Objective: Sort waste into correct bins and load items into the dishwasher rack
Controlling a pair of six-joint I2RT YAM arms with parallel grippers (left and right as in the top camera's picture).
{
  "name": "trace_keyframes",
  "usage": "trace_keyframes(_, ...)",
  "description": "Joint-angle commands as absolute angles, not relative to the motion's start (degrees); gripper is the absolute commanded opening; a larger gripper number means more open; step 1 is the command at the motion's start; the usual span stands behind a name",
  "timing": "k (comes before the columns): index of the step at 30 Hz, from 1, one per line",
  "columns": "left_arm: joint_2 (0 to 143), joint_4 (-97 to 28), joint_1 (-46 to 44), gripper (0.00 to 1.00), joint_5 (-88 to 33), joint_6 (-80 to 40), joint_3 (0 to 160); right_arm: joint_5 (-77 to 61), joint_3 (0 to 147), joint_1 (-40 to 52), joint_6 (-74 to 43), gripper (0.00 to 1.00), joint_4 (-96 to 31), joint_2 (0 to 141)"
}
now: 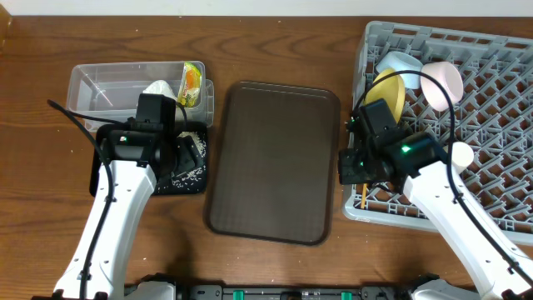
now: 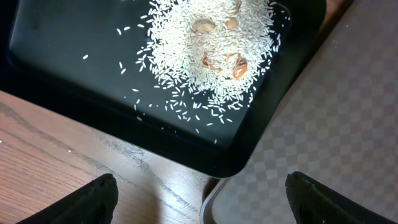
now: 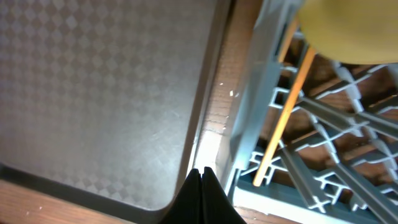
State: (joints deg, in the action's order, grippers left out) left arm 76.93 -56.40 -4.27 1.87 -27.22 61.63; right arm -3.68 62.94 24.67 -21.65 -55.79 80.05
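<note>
Currently held: nothing. My right gripper is pinched fully closed on air, and my left gripper is spread wide and empty.
Right gripper position: over the strip of desk between the brown serving tray and the left wall of the dishwasher rack.
Chopsticks: inside the rack, just past that left wall, on the rack side of my right fingertips and below the yellow plate.
Long axis: roughly along the left wall, slightly slanted, with the lower end nearest my fingertips.
Nearer arm: right. The left hangs well apart, over a corner of the black tray, with the rice heaped ahead of it.
Judgement: any reseating of the chopsticks falls to the right arm, which must first open its jaws across that axis.
</note>
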Motion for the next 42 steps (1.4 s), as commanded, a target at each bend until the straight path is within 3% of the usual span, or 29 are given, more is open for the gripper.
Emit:
trace_keyframes(1,76.8,-56.5,-4.0,0.89,2.2,-27.8,62.1,-4.6,62.3,25.6,-20.5,0.01,-56.0,81.8)
trace_keyframes(42,76.8,-56.5,-4.0,0.89,2.2,-27.8,62.1,2.1,61.1,25.6,-24.3,0.01,-66.1,85.0)
